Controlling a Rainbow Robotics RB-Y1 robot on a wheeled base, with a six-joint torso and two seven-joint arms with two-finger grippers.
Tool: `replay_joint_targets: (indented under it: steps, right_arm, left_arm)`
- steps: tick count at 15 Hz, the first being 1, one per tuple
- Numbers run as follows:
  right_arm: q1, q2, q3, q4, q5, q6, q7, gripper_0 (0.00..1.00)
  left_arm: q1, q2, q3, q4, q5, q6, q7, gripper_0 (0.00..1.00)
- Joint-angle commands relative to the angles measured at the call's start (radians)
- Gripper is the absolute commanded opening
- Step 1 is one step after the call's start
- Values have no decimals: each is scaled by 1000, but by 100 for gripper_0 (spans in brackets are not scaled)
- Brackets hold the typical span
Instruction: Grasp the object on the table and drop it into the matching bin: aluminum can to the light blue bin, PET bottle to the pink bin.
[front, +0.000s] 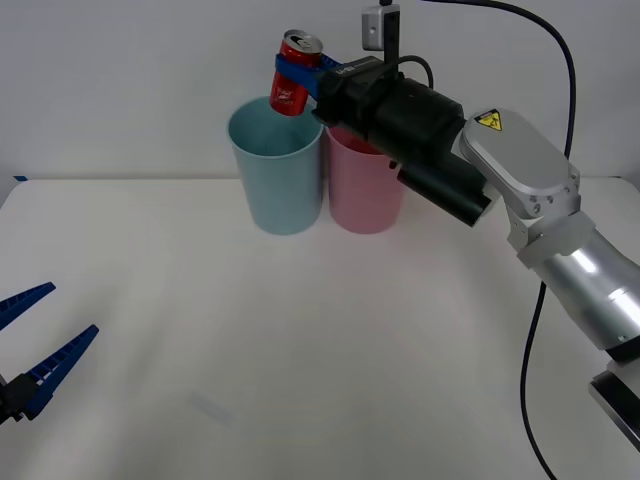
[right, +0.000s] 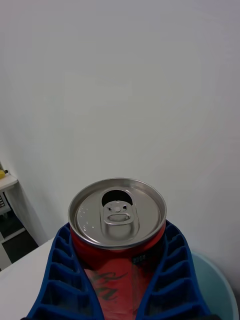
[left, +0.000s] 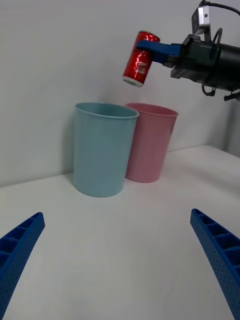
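Observation:
My right gripper (front: 296, 76) is shut on the red aluminum can (front: 294, 72), holding it tilted in the air just above the rim of the light blue bin (front: 276, 170). The pink bin (front: 362, 182) stands touching the blue one on its right. In the right wrist view the can (right: 117, 225) sits between my blue fingers (right: 57, 270), its silver top and pull tab facing up, with the blue bin's rim (right: 220, 280) below. The left wrist view shows the can (left: 140, 59) over the blue bin (left: 102, 150), beside the pink bin (left: 150, 145). My left gripper (front: 30, 350) waits open, low at the table's left.
The white table (front: 300, 350) spreads wide in front of the two bins. My right arm (front: 520, 190) reaches in from the right, above the pink bin. A white wall stands behind the bins.

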Motion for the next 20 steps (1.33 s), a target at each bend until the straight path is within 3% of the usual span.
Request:
replay_joint_targets:
  steps: [1,5,10,11,12,13,20]
  right_arm:
    - [-71,41,0,108,10,5,14,0]
    - [-145,97,0,229,19,16,36,0]
    - [-146,104,18,235,28,45,42,0]
    - [-148,106,18,235,28,47,42,10]
    - [-148,106,18,235,28,52,45,73]
    - [-148,106,18,235,28,52,51,100]
    - [-148,104,18,234,23,53,66,100]
  left_arm:
    - [0,0,0,0,0,0,0,100]
    - [0,0,0,0,0,0,0,100]
    - [0,0,0,0,0,0,0,100]
    - [0,0,0,0,0,0,0,100]
    - [0,0,0,0,0,0,0,100]
    - [0,0,0,0,0,0,0,100]
    - [0,0,0,0,0,0,0,100]
